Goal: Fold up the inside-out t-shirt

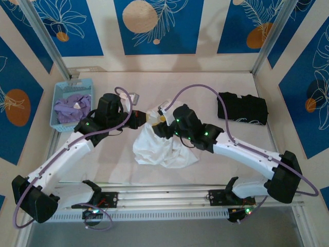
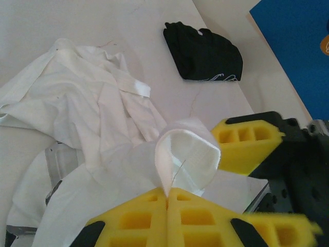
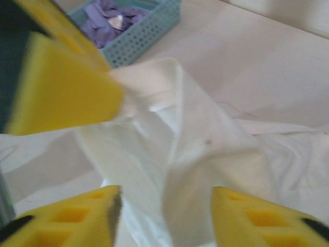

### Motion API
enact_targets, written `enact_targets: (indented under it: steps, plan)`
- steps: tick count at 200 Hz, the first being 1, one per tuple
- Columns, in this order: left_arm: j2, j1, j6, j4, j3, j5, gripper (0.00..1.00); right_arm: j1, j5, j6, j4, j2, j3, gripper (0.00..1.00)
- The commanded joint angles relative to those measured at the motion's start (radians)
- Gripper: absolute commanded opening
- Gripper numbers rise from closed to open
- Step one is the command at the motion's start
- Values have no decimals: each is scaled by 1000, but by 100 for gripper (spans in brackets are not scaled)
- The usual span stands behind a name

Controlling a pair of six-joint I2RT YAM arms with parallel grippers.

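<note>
The white inside-out t-shirt (image 1: 163,148) lies crumpled mid-table, with one part lifted between the two arms. My left gripper (image 2: 168,190) is shut on a looped fold of the t-shirt (image 2: 92,113), its yellow pads pressed together on the cloth. In the top view the left gripper (image 1: 141,120) sits just left of the raised cloth. My right gripper (image 1: 161,120) faces it from the right. In the right wrist view the right gripper (image 3: 165,216) is open, with t-shirt cloth (image 3: 185,149) hanging between its spread fingers (image 3: 77,216) and touching neither pad.
A blue basket (image 1: 60,119) holding a lavender garment (image 1: 72,105) stands at the left. A folded black garment (image 1: 241,108) lies at the right. The right gripper's yellow finger (image 2: 247,144) shows close beside the left gripper's held fold.
</note>
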Motion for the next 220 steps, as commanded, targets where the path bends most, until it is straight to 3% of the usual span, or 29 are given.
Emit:
enact_targets:
  steps: [1, 23, 57, 86, 157, 187, 220]
  plan:
    - [-24, -6, 16, -1, -9, 15, 0, -14, 79, -7, 4, 10, 48, 31]
    - [-31, -7, 29, -15, -15, -28, 0, -36, 9, 25, 1, -4, 59, 0]
    - [-42, -7, 56, -75, -29, -168, 0, -67, -200, 166, 62, -33, 56, 0]
    - [-70, -6, 61, -108, -79, -249, 4, -62, -287, 296, 181, -17, 31, 0]
    - [-124, -8, -12, -88, -198, -228, 26, -39, -283, 387, 313, 47, 23, 0]
    - [-130, -11, -48, -61, -235, -192, 30, -38, -278, 391, 322, 55, 24, 0]
    - [-118, -11, -44, -64, -247, -243, 30, -38, -272, 378, 316, 44, 20, 0]
